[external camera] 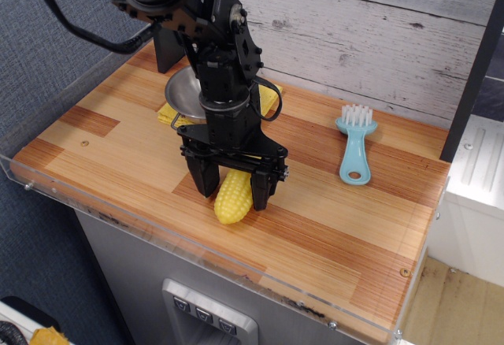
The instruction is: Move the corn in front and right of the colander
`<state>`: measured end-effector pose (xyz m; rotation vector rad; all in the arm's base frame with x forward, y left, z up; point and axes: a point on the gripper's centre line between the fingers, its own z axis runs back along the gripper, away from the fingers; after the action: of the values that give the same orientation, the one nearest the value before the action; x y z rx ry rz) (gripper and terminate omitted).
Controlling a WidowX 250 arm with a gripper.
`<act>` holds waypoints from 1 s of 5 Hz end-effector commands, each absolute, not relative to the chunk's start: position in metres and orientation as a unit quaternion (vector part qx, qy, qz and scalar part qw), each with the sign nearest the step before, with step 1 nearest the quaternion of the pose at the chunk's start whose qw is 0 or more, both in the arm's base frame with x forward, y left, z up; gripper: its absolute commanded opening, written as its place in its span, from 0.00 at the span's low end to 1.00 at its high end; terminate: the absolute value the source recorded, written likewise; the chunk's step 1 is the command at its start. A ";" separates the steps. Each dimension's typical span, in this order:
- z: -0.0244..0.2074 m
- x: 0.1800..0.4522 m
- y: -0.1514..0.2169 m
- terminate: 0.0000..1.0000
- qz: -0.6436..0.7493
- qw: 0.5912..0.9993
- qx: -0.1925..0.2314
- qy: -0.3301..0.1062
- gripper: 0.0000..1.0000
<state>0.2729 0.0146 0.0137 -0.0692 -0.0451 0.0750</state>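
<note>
The yellow toy corn (234,198) lies on the wooden table (331,219), in front and to the right of the colander. The colander (183,93) is a shiny steel bowl at the back left, partly hidden by the black arm; it sits on a flat yellow sponge cloth (167,114). My gripper (234,190) points down over the corn. Its two black fingers stand spread on either side of the cob, with gaps showing, so it is open.
A light blue dish brush (354,142) lies at the back right. A clear acrylic rim (118,203) runs along the table's front and left edges. A grey plank wall (378,30) stands behind, and a black post (472,85) at the right.
</note>
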 end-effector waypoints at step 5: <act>0.134 0.216 0.048 0.00 -0.036 0.995 -0.029 -0.091 1.00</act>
<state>0.2157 0.0404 0.1241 -0.0699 -0.1445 -0.0698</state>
